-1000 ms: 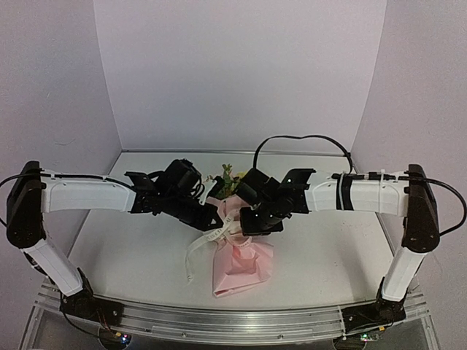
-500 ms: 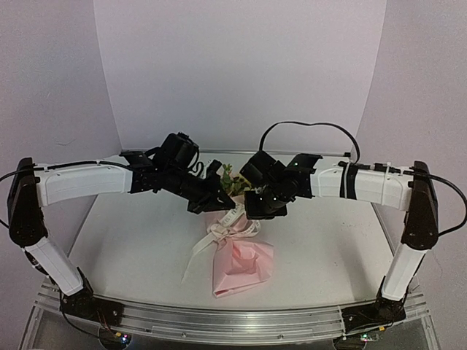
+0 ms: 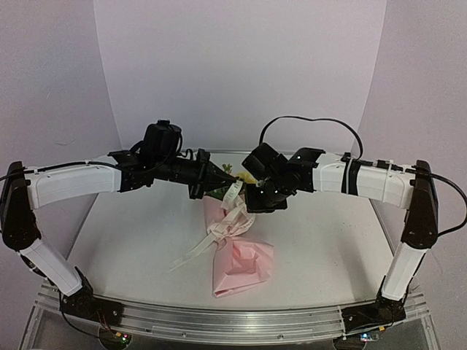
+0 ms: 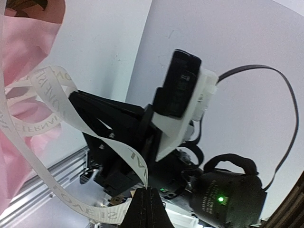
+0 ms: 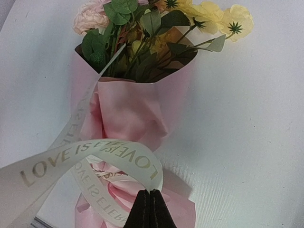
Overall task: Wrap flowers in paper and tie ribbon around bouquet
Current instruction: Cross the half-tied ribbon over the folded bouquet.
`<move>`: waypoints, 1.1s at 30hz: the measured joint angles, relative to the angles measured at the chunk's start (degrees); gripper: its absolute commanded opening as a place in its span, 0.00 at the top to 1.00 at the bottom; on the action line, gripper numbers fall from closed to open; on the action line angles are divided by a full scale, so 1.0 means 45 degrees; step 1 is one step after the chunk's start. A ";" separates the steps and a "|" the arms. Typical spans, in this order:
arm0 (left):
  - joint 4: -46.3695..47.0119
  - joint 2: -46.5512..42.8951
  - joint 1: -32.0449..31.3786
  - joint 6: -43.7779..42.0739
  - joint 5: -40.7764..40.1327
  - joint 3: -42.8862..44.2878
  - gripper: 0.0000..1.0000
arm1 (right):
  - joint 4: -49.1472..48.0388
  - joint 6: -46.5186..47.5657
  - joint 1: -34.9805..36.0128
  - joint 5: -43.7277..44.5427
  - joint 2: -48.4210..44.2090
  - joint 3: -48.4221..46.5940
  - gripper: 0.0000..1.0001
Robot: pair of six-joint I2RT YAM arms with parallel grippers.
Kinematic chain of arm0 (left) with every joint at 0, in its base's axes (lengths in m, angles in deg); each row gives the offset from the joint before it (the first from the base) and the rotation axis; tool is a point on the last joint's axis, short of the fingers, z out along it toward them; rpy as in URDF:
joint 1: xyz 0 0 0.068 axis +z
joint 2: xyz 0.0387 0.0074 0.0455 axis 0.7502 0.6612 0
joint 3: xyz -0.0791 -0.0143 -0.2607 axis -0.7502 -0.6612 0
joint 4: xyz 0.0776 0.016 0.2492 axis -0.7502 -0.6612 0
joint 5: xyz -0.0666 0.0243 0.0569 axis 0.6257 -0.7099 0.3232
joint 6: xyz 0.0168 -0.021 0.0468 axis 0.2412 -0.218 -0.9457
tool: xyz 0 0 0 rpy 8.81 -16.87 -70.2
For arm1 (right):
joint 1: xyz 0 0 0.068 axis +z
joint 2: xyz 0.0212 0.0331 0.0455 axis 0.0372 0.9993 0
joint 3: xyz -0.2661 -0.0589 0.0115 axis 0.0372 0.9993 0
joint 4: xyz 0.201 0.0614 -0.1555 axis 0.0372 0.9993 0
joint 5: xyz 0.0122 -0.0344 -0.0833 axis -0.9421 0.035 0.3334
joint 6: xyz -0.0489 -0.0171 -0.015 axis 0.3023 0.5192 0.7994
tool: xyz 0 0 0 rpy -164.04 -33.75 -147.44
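The bouquet (image 3: 243, 261) lies on the white table (image 3: 124, 240): pink paper (image 5: 128, 109) pinched at the middle, with the flowers (image 5: 156, 19), pink and yellow blooms and green leaves, sticking out at the far end. The cream lettered ribbon (image 5: 95, 154) is looped around the pinched waist. My right gripper (image 5: 150, 191) is shut on one loop of the ribbon just above the bouquet. Another strand of ribbon (image 4: 47, 85) is pinched in my shut left gripper (image 4: 147, 189). In the top view both grippers, left (image 3: 225, 177) and right (image 3: 254, 195), meet above the blooms and partly hide them.
A loose ribbon tail (image 3: 188, 255) trails to the near left of the bouquet. White walls enclose the table on three sides. An aluminium rail (image 3: 219, 321) with the arm bases runs along the near edge. The right arm's cable (image 3: 306, 122) arches above it.
Both grippers have risen and moved toward the far wall, drawing the ribbon strands up off the bouquet. The loose tail has slid farther left on the table.
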 measured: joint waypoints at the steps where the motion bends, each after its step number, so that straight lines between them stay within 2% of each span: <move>1: 0.0151 -0.0071 -0.0053 0.0329 -0.0089 0.0027 1.00 | -0.0027 0.0036 -0.0018 -0.0058 0.0000 0.0000 1.00; 6: 0.0438 -0.0126 -0.0391 0.1258 -0.0204 0.0637 1.00 | -0.0287 0.0092 -0.0073 -0.0342 0.0000 0.0000 1.00; 12: 0.0606 -0.0188 -0.0621 0.1528 -0.0144 0.0618 0.99 | -0.0554 0.0079 -0.0277 -0.0594 0.0003 0.0000 1.00; 15: 0.0206 -0.0179 -0.0630 0.1287 0.0098 0.0714 0.94 | -0.0687 0.0030 -0.0453 -0.0659 0.0005 0.0000 1.00; 18: -0.0699 0.0167 -0.0748 0.0443 0.0629 0.1764 0.91 | -0.0790 -0.0099 -0.0591 -0.0659 0.0078 0.0000 1.00; 22: -0.0214 0.0289 -0.0944 -0.0024 0.1632 0.2162 0.90 | -0.0934 -0.0252 -0.0720 -0.0702 0.0305 0.0000 1.00; 26: 0.1612 0.0370 -0.1024 0.0222 0.2441 0.1274 0.92 | -0.1008 -0.0263 -0.0799 -0.0850 0.0384 0.0000 1.00; 29: 0.3036 0.0567 -0.0987 0.0480 0.2731 0.0286 0.99 | -0.1034 -0.0264 -0.0811 -0.0904 0.0384 0.0000 1.00; 33: 0.3458 0.0521 -0.0565 0.0320 0.2325 -0.1356 1.00 | -0.1039 -0.0317 -0.0811 -0.0954 0.0384 0.0008 1.00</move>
